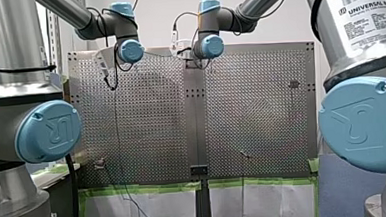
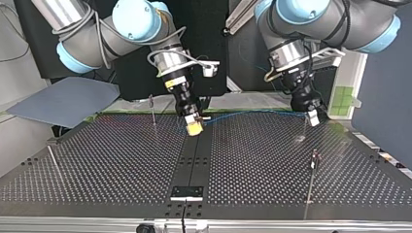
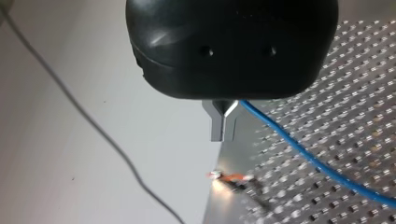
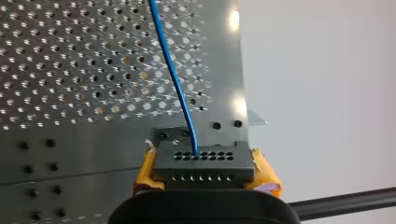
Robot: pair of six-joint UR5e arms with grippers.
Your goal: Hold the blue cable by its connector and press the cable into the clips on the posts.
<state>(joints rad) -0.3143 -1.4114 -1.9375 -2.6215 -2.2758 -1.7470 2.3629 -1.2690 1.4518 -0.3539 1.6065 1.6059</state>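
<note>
The blue cable (image 2: 252, 114) hangs in a shallow line between my two grippers above the far part of the perforated table (image 2: 121, 160). At the top view's left-centre, my right gripper (image 2: 194, 127) has its yellow pads (image 4: 264, 171) shut on the dark grey connector (image 4: 204, 157), and the cable (image 4: 172, 70) leaves the connector's row of holes. My left gripper (image 2: 313, 118), at the top view's right, has its metal fingers (image 3: 215, 126) shut on the cable (image 3: 303, 154). Just beyond it stands a post with an orange clip (image 3: 232, 177).
Thin clip posts stand on the plate: one (image 2: 153, 110) beside my right gripper, one (image 2: 55, 164) at the top view's left, one (image 2: 313, 167) at its right. A black bracket (image 2: 187, 192) sits on the centre seam near the front edge. A grey wire (image 3: 93, 126) crosses beside the left gripper.
</note>
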